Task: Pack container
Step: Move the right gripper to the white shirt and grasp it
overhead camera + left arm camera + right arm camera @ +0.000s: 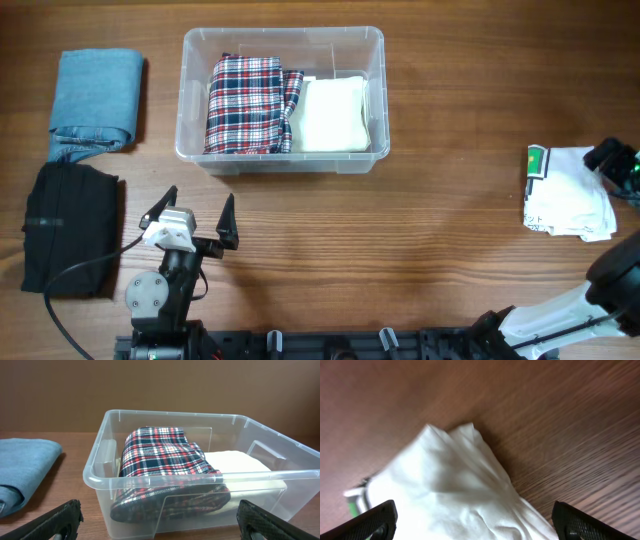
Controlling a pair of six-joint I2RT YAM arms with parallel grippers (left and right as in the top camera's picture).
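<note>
the clear container (283, 32) sits far-centre on the table (420, 250), holding a plaid garment (243, 103) beside a cream one (333, 113). the left gripper (200, 202) faces it, spread wide and empty; the right gripper (472, 512) gapes wide and empty over a white cloth (445, 480).

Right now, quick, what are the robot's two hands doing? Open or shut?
Left gripper: open, holding nothing.
Right gripper: open, above the white cloth, not gripping it.

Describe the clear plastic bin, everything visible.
The container is a clear, colourless rectangular plastic bin with rounded corners and a rolled rim, open-topped, standing upright on the wooden table. Inside lie a folded red, white and navy plaid garment on the left and a folded cream garment beside it, touching.
</note>
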